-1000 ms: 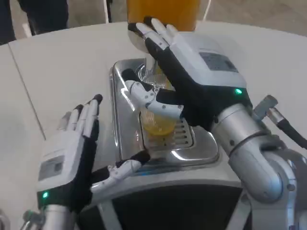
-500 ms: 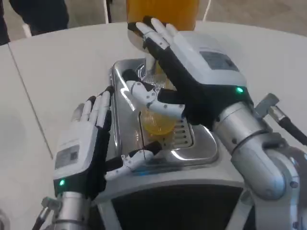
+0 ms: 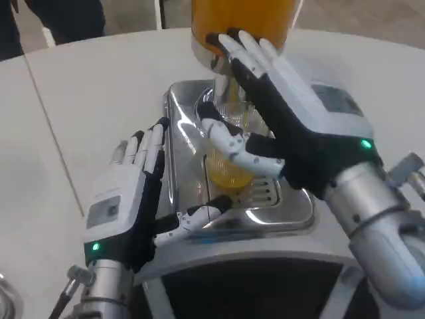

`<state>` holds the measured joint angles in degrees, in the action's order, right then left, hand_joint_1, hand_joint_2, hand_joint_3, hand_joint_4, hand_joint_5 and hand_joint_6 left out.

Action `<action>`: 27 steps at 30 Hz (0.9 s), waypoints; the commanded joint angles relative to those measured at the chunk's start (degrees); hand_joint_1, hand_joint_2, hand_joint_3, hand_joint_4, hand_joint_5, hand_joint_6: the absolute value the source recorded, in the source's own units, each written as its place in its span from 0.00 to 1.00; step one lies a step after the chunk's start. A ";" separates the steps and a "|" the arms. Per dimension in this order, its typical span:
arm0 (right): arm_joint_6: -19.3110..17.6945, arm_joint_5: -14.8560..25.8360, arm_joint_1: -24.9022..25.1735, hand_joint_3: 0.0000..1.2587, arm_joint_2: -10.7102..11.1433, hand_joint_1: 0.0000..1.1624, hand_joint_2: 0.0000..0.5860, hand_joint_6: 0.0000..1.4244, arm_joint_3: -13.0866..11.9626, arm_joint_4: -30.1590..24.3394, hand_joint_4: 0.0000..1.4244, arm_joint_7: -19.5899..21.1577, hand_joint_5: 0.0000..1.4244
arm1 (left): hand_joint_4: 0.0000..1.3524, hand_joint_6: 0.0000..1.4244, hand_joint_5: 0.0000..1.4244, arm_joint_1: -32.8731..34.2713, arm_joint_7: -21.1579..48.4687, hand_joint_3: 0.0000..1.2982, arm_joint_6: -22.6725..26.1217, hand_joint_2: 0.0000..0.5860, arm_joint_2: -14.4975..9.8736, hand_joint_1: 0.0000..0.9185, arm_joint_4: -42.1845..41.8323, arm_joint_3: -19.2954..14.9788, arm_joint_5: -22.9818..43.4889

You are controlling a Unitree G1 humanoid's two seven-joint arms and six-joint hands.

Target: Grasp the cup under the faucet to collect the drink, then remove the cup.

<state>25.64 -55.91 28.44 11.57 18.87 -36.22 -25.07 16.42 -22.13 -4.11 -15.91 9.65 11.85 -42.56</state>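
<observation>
Two hands are up at the dispenser. The cup [image 3: 228,166] stands on the steel drip tray [image 3: 182,159] right under the faucet [image 3: 229,90], and I can see orange drink in its lower part, so by my reading the filling is under way or nearly done. My right hand [image 3: 292,133] reaches over from the right with its fingers stretched up against the faucet area below the orange juice tank [image 3: 242,20], and its thumb lies across the cup's near side; I cannot tell whether that hand truly grips the cup or presses the tap. My left hand [image 3: 129,199] is spread and holds nothing, its palm just beside the tray's left edge, the thumb pointing along the tray's front lip, near the cup but apart from it.

What I judge is left: get a firm hold on the cup, stop the flow, and lift the cup clear of the tray.

Everything sits on a white table [image 3: 86,100], wide and bare around the machine. At the top left edge, dark trouser legs [image 3: 60,16] of someone standing by the table show, with pale floor behind
</observation>
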 commanded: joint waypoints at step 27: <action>-16.15 -7.79 -30.41 0.00 3.01 0.53 0.78 0.02 -7.57 -5.47 0.00 10.91 0.00 | 0.00 0.00 0.00 2.68 -2.64 0.00 -3.05 0.11 1.57 0.17 5.75 1.55 1.75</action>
<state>10.40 -65.60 -2.73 13.92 12.47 -42.67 -12.54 18.60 -23.85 -6.59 -14.91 14.18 12.83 -41.03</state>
